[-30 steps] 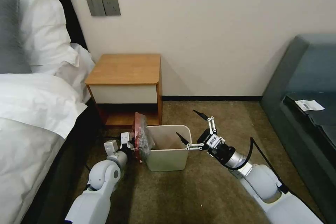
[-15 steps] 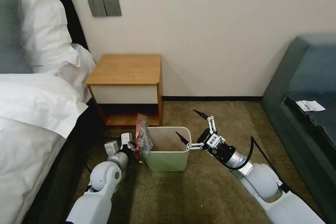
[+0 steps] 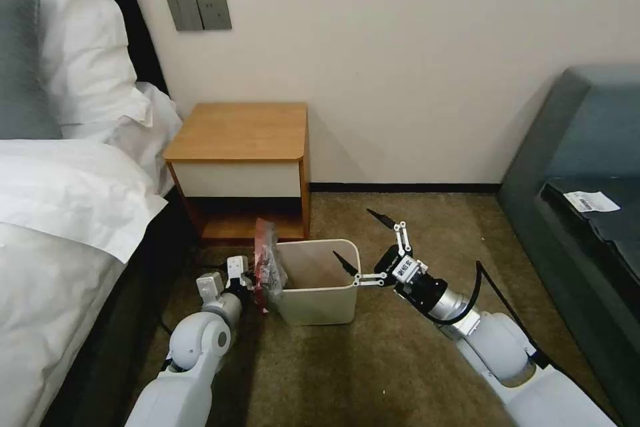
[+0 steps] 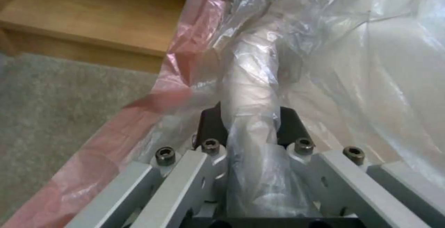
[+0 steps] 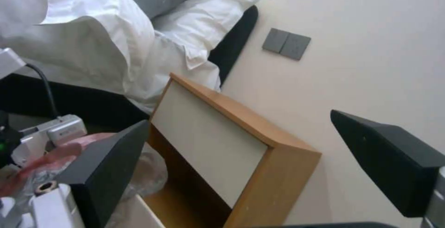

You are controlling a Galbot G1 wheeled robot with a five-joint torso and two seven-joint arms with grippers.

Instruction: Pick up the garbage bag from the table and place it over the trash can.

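Now our left gripper is clamped on a bunched fold of the bag; in the left wrist view the plastic runs up from between the two dark pads, with the red band trailing along one side. Seen from the head, that gripper sits at about nine o'clock of the can, just beside its left wall, and the bag stands crumpled against the rim there, not yet spread across the opening.

Our right gripper is wide open and holds nothing. It hovers at three o'clock of the can, with the lower finger reaching over the right rim and the upper one well clear toward one o'clock. In the right wrist view its two dark fingers frame the table.

We judge the pick-up done and the fitting step in hand: the bag is at the can but still gathered. The next move calls for opening the bag's mouth, probably with our right gripper taking the free edge and drawing it toward three o'clock while the left holds on.

The can looks empty; we see its bare inner walls and floor. The table stands at eleven o'clock of the can, against the wall.
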